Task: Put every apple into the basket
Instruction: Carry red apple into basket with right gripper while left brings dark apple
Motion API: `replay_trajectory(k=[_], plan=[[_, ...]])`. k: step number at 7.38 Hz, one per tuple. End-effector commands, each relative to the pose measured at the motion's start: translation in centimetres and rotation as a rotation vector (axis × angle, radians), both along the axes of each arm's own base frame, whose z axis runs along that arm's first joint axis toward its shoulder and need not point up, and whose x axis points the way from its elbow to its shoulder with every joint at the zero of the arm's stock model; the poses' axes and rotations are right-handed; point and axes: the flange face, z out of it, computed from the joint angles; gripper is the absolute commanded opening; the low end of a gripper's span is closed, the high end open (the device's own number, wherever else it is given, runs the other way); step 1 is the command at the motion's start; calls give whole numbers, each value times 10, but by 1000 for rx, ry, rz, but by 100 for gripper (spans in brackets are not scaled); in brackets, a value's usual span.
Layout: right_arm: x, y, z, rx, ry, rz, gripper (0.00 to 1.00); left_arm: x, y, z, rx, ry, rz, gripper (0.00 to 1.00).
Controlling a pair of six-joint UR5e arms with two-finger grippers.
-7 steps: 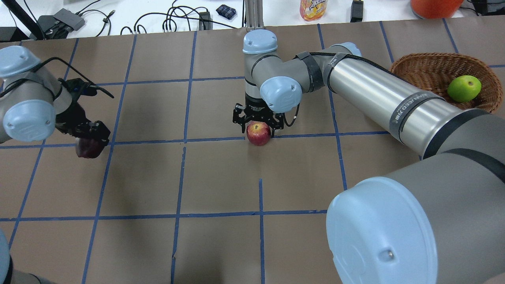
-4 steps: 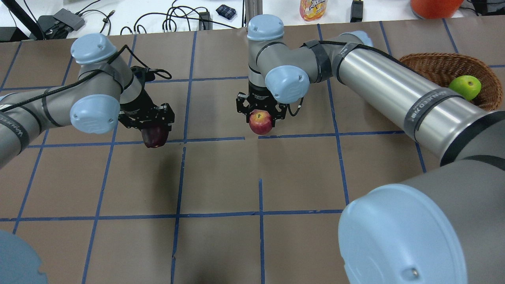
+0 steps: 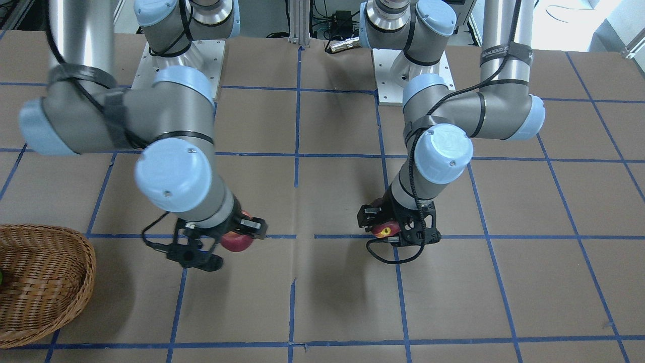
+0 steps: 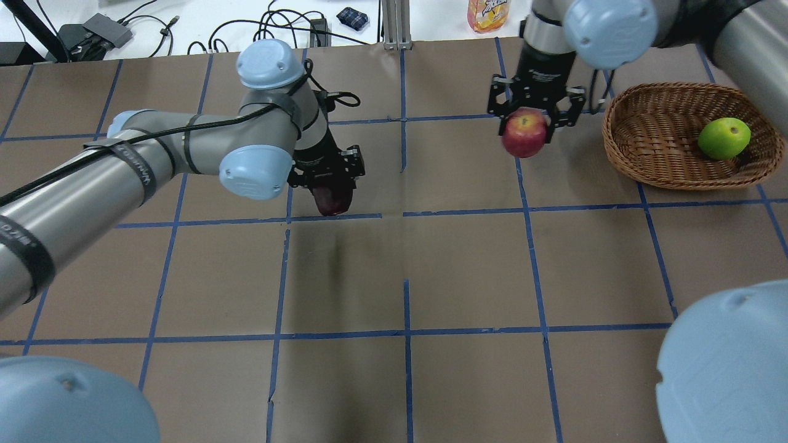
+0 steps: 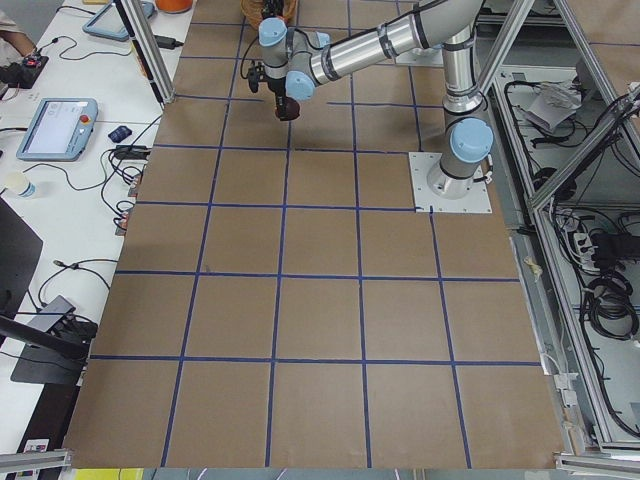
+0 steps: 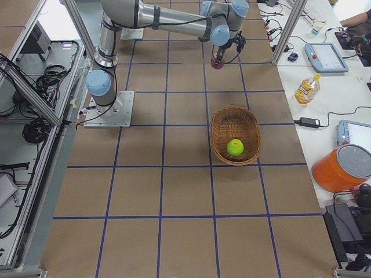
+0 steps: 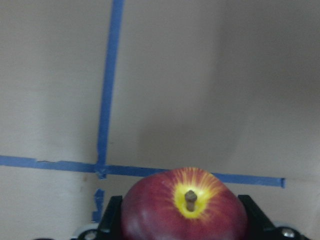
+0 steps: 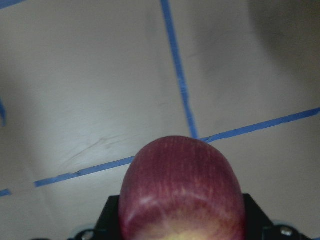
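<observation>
My left gripper (image 4: 328,184) is shut on the dark maroon apple (image 4: 333,199) and holds it above the table, left of centre. The left wrist view shows this apple (image 7: 185,210) between the jaws, yellow stem end up. My right gripper (image 4: 534,112) is shut on the lighter red apple (image 4: 524,133) and holds it in the air just left of the wicker basket (image 4: 652,172). The red apple also fills the bottom of the right wrist view (image 8: 180,190). The lime-green apple (image 4: 724,138) lies inside the basket, at its right side.
The table is covered in brown paper with a blue tape grid (image 4: 406,215). Cables, a bottle (image 4: 489,13) and other gear lie on the white bench beyond the far edge. In the exterior right view the basket (image 6: 220,130) stands near the bench side.
Both arms have moved right with their apples. The left gripper has carried the maroon apple toward the table's middle. The right gripper has lifted the red apple and brought it close to the basket.
</observation>
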Motion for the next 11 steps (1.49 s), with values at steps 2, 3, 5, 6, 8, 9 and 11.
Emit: replay_trajectory(k=[2,3,5,6,8,9,11], plan=[[-188,-12,-16,0,43,119,0,-72,-5,-46,11,12,-61,37],[-218,-24,-38,-13,104,123,0,-78,-2,-53,22,11,-70,37],[-249,-35,-67,-4,127,157,0,-95,9,-53,26,12,-70,46],[-257,-46,-85,-33,150,161,0,-95,8,-52,23,13,-64,99],[-268,-51,-110,-38,153,187,0,-96,6,-34,7,47,-47,100],[-275,-49,-117,-28,145,182,0,-91,4,-17,-7,55,-38,100],[-280,-48,-126,-15,140,177,41,-46,9,48,10,41,3,100]])
